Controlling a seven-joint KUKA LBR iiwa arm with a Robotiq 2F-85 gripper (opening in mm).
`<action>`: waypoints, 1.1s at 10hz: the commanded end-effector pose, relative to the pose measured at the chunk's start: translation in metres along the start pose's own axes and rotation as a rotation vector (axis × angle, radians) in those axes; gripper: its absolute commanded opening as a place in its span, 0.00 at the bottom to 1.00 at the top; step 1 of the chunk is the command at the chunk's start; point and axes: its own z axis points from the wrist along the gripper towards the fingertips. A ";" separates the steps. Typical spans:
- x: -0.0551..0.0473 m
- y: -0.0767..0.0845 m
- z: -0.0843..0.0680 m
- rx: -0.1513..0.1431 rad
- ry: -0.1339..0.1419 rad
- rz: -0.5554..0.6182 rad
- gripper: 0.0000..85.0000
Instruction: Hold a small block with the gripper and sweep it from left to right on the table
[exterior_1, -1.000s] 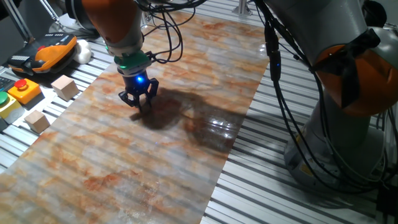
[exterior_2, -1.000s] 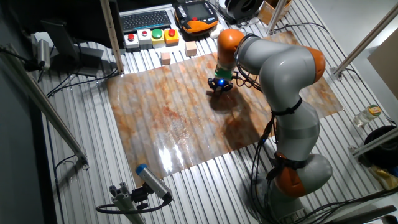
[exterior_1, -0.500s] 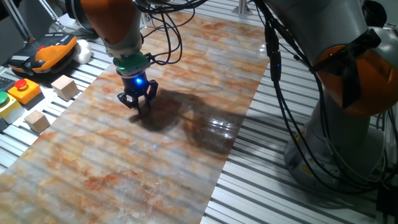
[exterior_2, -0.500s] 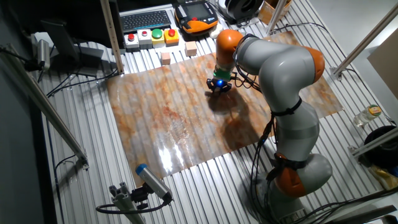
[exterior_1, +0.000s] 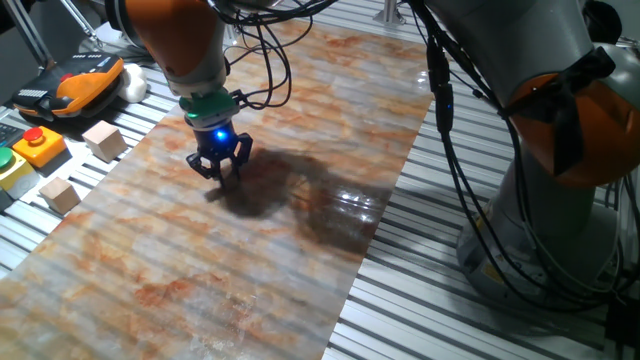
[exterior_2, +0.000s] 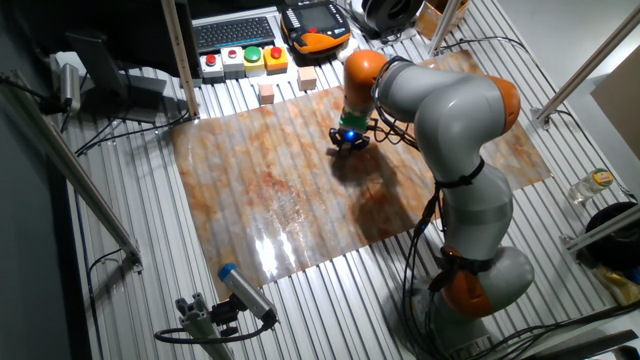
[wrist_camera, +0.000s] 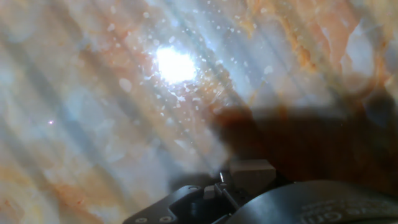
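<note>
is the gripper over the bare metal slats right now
No, the gripper is down over the marbled sheet, well inside its edges, not over the table's bare slats.

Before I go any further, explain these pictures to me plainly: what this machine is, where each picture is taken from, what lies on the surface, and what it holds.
The machine is one orange and grey robot arm ending in a two-finger gripper with a blue light above it. Two pictures come from fixed cameras looking at the table from different sides; the blurry third comes from a camera on the hand, looking down along the fingers. The table is ribbed silver metal, covered by a long glossy sheet marbled in orange, brown and grey. Beside the sheet sit two pale wooden cubes, coloured push buttons, a keyboard and an orange handheld controller. The gripper points down at the sheet. In the hand view a small pale block shows at the fingers, apparently held, though the grip itself is hard to make out.
</note>
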 end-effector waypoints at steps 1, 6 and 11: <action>0.003 0.001 0.001 -0.001 0.003 0.000 0.00; 0.009 0.006 0.000 -0.003 0.007 0.011 0.00; 0.015 0.011 -0.001 -0.005 0.010 0.025 0.00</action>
